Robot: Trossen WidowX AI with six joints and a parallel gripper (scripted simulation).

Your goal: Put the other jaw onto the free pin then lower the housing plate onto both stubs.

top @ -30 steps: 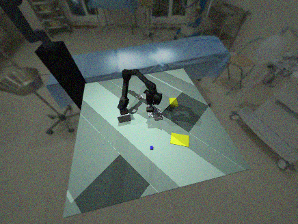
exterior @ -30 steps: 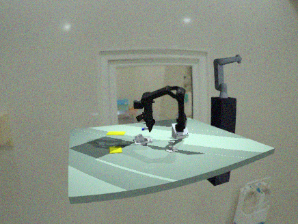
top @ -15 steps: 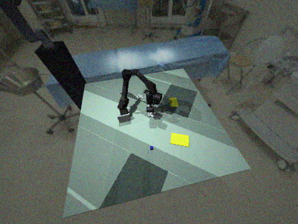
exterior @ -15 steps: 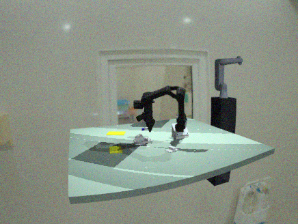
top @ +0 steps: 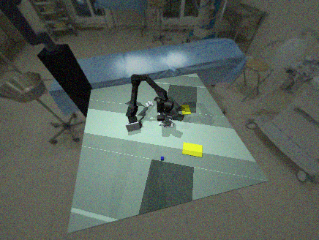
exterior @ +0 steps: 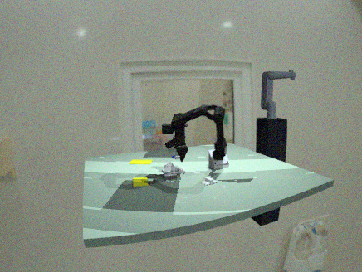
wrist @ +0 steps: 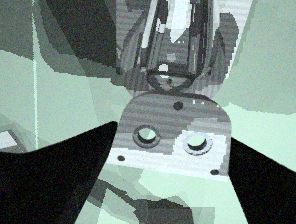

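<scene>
My gripper [exterior: 182, 159] [wrist: 168, 133] is shut on the housing plate [wrist: 165, 117], a grey plate with a rounded back edge, two large holes and smaller ones. Its sides meet the black fingertips in the wrist view. Beyond the plate's back edge is the grey jaw assembly [top: 167, 123] [exterior: 171, 168] [wrist: 170, 80], with long shiny bars running away from me. The plate covers its near part, so the pins, stubs and gear teeth cannot be made out. I cannot tell whether plate and assembly touch. A small white part [top: 149, 104] [exterior: 209, 181] lies apart; I cannot tell what it is.
A large yellow rectangle [top: 192, 149] [exterior: 141, 162] and a smaller yellow one [top: 186, 109] [exterior: 140, 182] lie on the pale green table [top: 106, 183] [exterior: 216, 203]. A small blue cube [top: 162, 158] [exterior: 173, 157] lies there too. Striped shadows cross the table.
</scene>
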